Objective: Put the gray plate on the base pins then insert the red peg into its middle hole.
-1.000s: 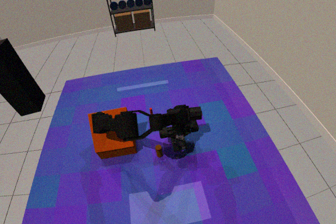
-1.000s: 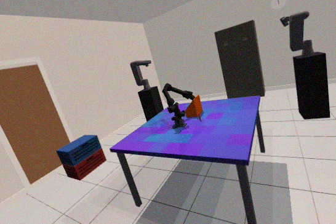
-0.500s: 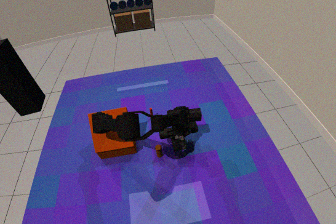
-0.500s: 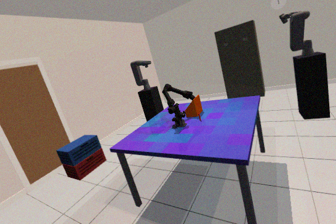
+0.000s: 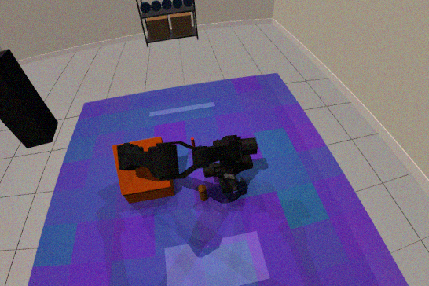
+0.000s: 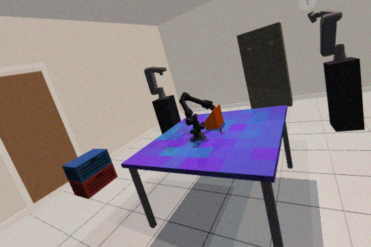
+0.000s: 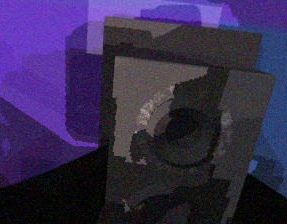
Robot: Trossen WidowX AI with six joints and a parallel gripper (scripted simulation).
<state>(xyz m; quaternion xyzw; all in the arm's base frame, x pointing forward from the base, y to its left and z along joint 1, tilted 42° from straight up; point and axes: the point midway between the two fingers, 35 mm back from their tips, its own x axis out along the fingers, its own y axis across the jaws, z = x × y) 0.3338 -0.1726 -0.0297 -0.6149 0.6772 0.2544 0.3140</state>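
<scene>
The gray plate in the wrist view (image 7: 244, 100) has its broad face and a dark round hole toward the camera. Behind its top edge shows a second gray block, the base (image 7: 234, 47), and the plate overlaps most of it. The pins are not visible, and I cannot tell whether the plate lies flat. My gripper (image 7: 166, 160) is part open, with dark finger shapes on both sides of the plate's lower part. The top and exterior views do not show the fingertips, plate or base clearly. The red peg (image 5: 192, 141) (image 6: 221, 129) stands beyond the arm in the top view.
An orange block (image 5: 149, 188) (image 6: 215, 121) stands beside the arm, partly under its black inner end in the top view. A short orange-brown cylinder (image 5: 202, 192) stands near the gripper. A pale strip (image 5: 182, 109) lies toward the table's far edge.
</scene>
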